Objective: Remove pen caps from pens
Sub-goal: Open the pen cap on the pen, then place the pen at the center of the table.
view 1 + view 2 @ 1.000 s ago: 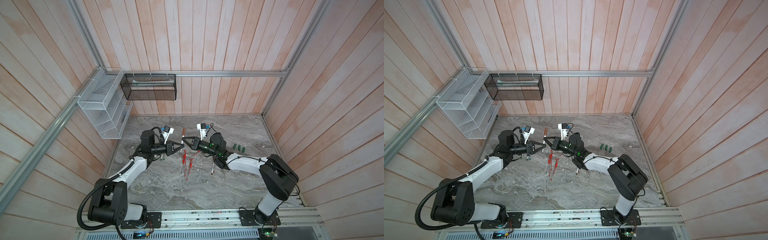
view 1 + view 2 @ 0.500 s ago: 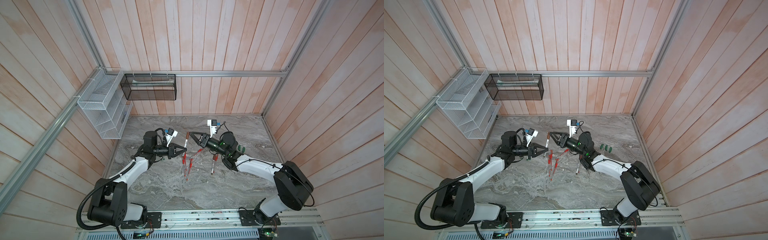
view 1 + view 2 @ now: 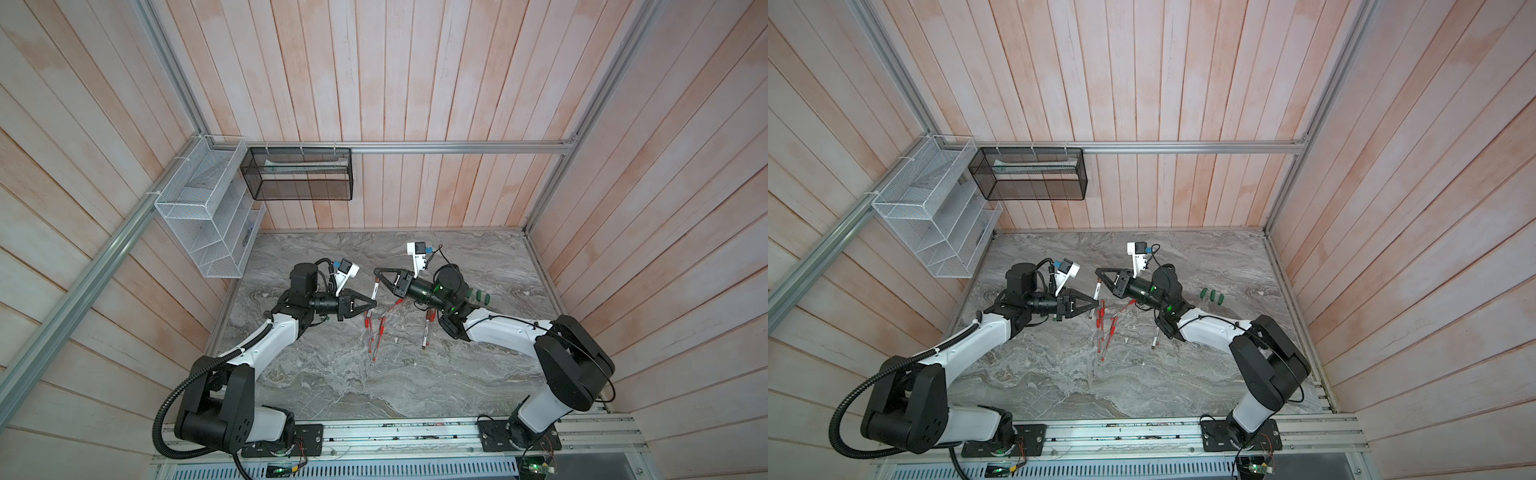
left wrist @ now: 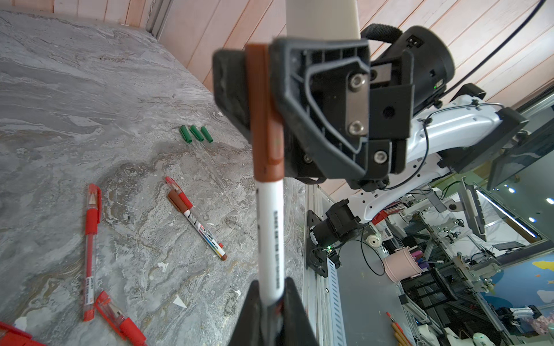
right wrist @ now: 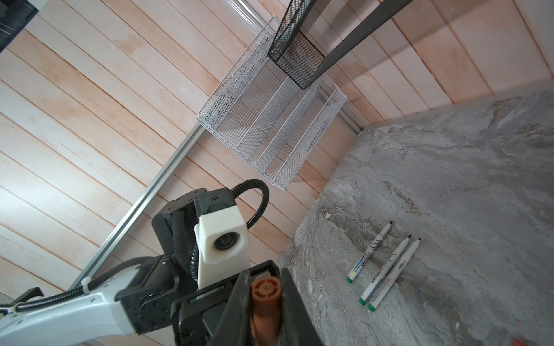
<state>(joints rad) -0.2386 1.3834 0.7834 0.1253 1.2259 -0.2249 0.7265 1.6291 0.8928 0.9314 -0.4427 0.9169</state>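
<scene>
Half a second ago the right gripper (image 4: 260, 75) stood beside the marker (image 4: 271, 239) with its jaws wide apart. Now they have closed on the brown cap (image 4: 267, 143), pinching it from both sides with no gap showing. The right wrist view agrees, showing the cap's round end wedged between the 2 dark fingers.

The left gripper (image 4: 271, 302) has kept its hold throughout, jaws shut on the marker's white barrel near the end away from the cap. In both top views the marker hangs in the air between the 2 arms, just below the centre of the frame and clear of the tabletop (image 3: 415, 374).

With both ends now gripped, the grasping for this marker looks finished and the pull apart is what remains. I would judge a straight pull along the barrel safest, since a sideways tug could twist the barrel in the left jaws.

As for progress, 3 green caps (image 3: 478, 296) lie together right of centre, and the right wrist view shows 3 uncapped markers (image 5: 386, 269) side by side on the stone. A second brown-capped marker (image 4: 198, 221) and several red pens (image 4: 91, 239) lie on the tabletop, seemingly with caps on.
</scene>
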